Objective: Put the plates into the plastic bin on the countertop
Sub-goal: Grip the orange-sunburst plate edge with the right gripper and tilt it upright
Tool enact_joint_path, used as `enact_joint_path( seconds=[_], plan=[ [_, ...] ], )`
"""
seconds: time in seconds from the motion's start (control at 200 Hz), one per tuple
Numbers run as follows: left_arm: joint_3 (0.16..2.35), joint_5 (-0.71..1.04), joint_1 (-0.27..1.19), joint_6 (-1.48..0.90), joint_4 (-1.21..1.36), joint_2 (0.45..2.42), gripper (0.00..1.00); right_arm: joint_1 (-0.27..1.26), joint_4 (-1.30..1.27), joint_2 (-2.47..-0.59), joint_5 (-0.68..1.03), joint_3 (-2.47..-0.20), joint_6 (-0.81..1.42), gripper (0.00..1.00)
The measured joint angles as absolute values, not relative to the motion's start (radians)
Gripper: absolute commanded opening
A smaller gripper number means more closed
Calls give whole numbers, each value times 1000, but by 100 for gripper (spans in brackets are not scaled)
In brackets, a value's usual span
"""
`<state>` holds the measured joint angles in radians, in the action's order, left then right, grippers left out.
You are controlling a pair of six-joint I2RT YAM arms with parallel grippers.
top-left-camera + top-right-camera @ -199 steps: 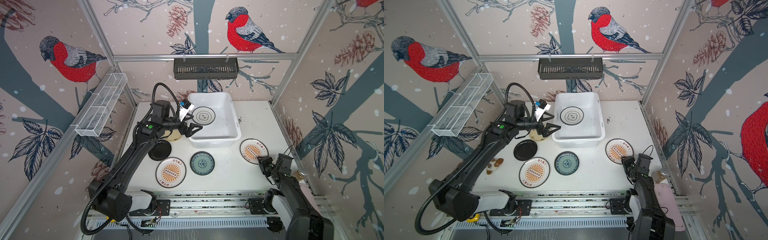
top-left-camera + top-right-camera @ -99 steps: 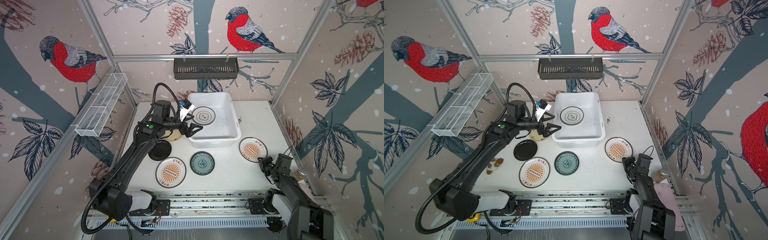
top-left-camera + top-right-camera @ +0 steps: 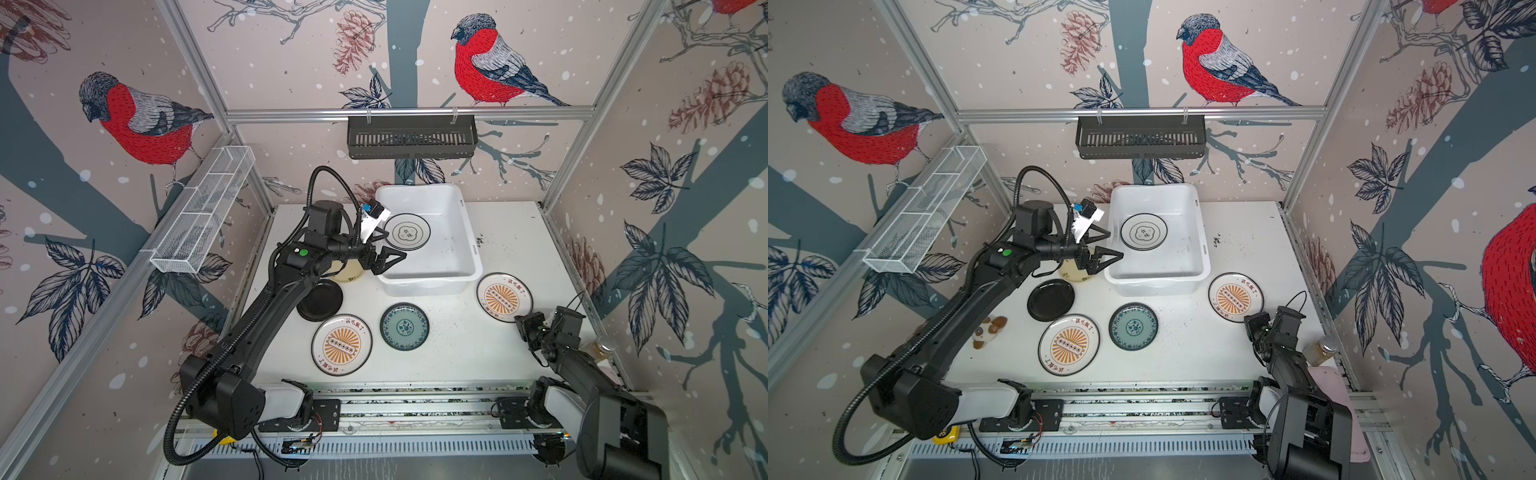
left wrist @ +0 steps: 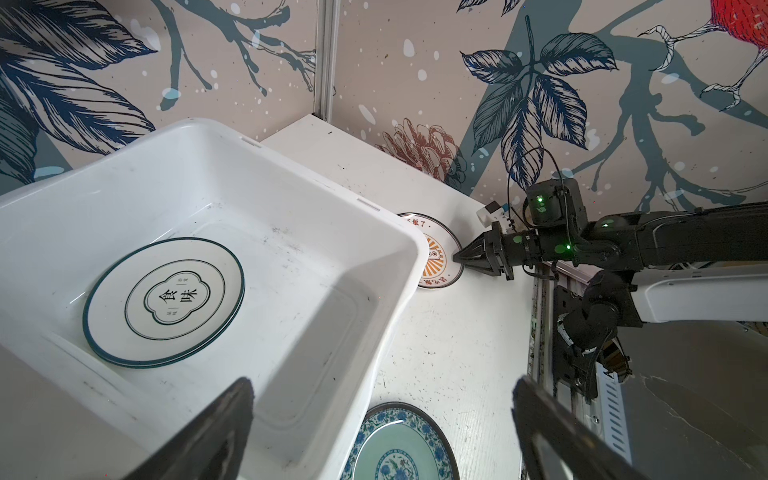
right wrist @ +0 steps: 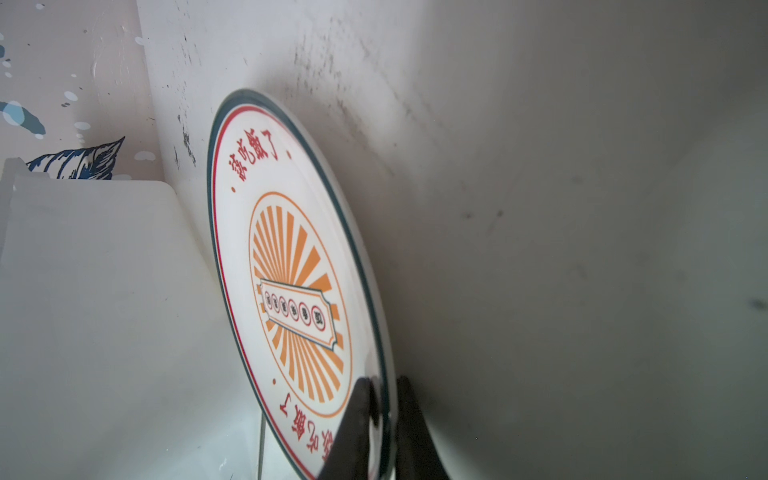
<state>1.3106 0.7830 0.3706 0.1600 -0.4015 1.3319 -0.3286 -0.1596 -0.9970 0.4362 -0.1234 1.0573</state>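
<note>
Left tool (image 3: pixel 392 248) gapes wide, arm outstretched; right tool (image 4: pixel 456 257) pinched closed, low.

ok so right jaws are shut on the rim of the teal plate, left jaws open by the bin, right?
Wrong plate: the right jaws are shut on the rim of the orange sunburst plate, as the right wrist view shows. The teal plate lies untouched. And the left jaws are open by the bin, yes.

Centre of the quatrefoil plate (image 4: pixel 164 301): black characters 食味, flanked by smaller characters too small to read. Rim of the sunburst plate (image 5: pixel 291 270): red characters 该吃饭了, printed twice; its central banner bears small circled characters, illegible.
</note>
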Motion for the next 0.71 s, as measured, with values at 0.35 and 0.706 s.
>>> enact_joint_path(
  seconds=[0.35,0.706],
  plan=[
    [1324,782,374,160,-402,1345,96,-335,-183,-971,457,-140,1073,5],
    [1328,782,376,160,-405,1347,96,-340,-81,-910,441,-253,1065,4]
  ],
)
